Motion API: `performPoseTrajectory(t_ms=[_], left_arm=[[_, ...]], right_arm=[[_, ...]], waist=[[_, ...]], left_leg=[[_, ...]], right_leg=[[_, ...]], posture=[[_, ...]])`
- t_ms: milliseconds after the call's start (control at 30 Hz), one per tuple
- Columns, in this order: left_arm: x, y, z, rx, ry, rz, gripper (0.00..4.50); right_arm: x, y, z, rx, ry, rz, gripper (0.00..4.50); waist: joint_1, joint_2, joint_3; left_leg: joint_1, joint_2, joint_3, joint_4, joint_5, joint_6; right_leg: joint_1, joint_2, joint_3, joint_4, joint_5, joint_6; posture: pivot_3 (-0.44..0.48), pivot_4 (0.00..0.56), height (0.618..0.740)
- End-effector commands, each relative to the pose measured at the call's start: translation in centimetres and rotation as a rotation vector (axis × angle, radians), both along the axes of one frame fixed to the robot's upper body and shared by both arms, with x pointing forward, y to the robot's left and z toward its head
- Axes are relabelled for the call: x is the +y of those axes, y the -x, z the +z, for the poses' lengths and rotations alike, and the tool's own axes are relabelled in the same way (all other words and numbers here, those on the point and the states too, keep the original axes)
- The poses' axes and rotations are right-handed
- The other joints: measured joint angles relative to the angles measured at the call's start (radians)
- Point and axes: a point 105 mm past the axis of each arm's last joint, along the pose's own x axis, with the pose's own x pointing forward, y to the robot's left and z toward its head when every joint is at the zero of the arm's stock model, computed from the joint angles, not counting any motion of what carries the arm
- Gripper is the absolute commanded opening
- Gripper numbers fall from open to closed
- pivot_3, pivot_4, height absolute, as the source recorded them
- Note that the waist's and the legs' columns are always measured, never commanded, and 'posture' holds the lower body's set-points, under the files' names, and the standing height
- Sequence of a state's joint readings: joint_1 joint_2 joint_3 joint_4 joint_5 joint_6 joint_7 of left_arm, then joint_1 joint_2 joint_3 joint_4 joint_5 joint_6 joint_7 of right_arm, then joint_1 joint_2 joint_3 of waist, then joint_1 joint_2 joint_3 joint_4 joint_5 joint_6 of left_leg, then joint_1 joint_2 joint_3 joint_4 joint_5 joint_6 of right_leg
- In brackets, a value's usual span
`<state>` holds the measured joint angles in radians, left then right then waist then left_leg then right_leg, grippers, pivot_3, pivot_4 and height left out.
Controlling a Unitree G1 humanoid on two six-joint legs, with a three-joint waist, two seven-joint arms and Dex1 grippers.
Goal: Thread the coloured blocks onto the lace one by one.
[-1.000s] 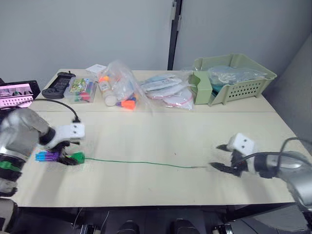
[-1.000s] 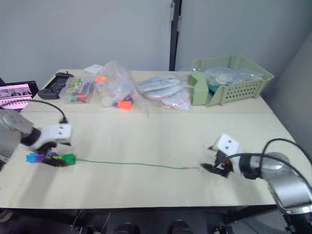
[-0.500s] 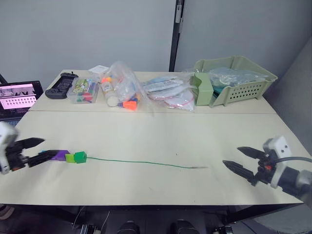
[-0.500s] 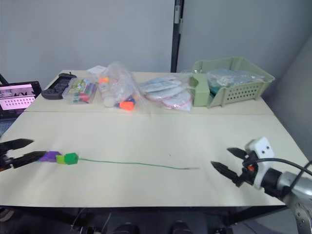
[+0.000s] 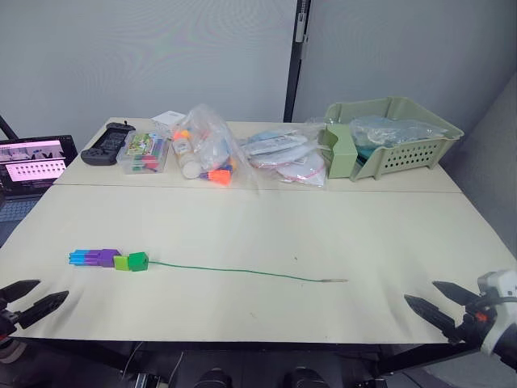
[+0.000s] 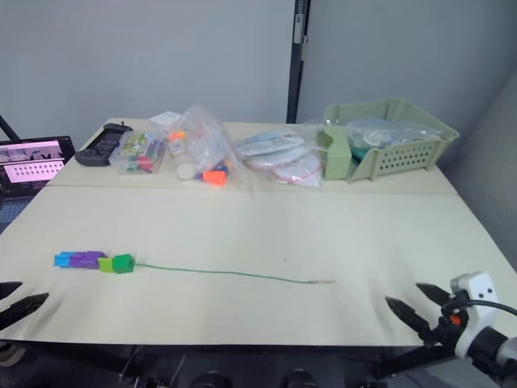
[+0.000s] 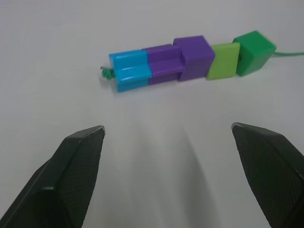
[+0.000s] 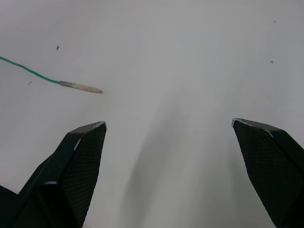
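Both grippers, left (image 5: 28,301) and right (image 5: 443,303), have pulled back with fingers wide, leaving the lace (image 5: 234,272) (blocks (image 5: 107,259) at nine o'clock) on the table (image 5: 323,218), apparently finished.

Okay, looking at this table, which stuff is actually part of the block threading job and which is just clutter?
Part of the job:
- lace, stiff tip lying free
- threaded blocks, five in a row at the knot end
- left pincer and right pincer, both open

Just lying about:
- green basket
- plastic bags
- marker box
- game controller
- laptop
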<state>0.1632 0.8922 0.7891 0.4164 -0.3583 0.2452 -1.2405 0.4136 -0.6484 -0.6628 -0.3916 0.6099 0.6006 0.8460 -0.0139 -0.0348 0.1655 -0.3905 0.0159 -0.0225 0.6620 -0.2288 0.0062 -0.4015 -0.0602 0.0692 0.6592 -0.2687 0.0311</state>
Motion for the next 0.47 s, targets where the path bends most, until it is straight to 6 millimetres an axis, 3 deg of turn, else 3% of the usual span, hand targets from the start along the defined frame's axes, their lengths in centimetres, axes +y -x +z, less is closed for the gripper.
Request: performPoseTrajectory(t_ms=[33,467], left_arm=[[-0.37,-0.47,0.66,-0.041,-0.015,-0.016,4.50],[-1.36,-0.83,0.05,-0.022,-0.014,-0.047,4.50]], right_arm=[[-0.27,-0.11,0.82,-0.054,0.017,-0.003,4.46],[-0.32,-0.25,0.10,-0.050,0.004,-0.020,4.46]], waist=[[0.000,0.000,0.000],[-0.002,0.000,0.000]], left_leg=[[0.000,0.000,0.000,0.000,0.000,0.000],[-0.001,0.001,0.001,-0.003,0.000,0.000]], right_leg=[[0.000,0.000,0.000,0.000,0.000,0.000],[0.000,-0.001,0.001,-0.003,0.000,0.000]], posture=[[0.000,0.150,0.740],[0.000,0.150,0.740]])
